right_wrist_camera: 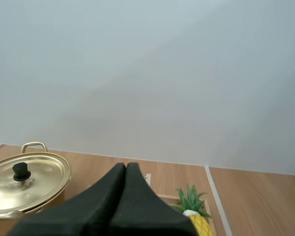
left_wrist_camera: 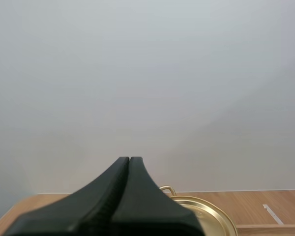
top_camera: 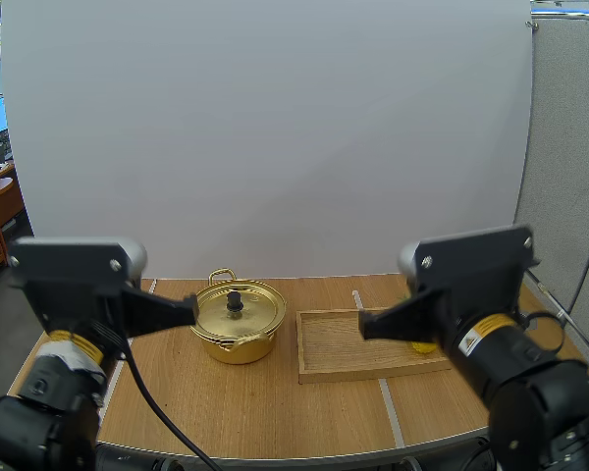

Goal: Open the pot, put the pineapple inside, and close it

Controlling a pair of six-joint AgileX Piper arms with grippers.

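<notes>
Pot (top_camera: 238,332) is sitting lidded beside the wooden tray (top_camera: 346,345) carrying the pineapple (right_wrist_camera: 197,217) — left gripper (left_wrist_camera: 130,160) and right gripper (right_wrist_camera: 126,165) are hovering closed, empty — so opening is likely waiting on the left one spreading over the lid knob (top_camera: 235,300).

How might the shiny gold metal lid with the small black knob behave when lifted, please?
The shiny gold metal lid looks thin, so probably stiff and light. Its small black knob offers a narrow hold, so it may tilt or slip.

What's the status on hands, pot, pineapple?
Both hands shut, empty: left hand near the pot, right hand over the wooden tray. Lid on. Pineapple in the tray. Nothing blocking the lid.
</notes>
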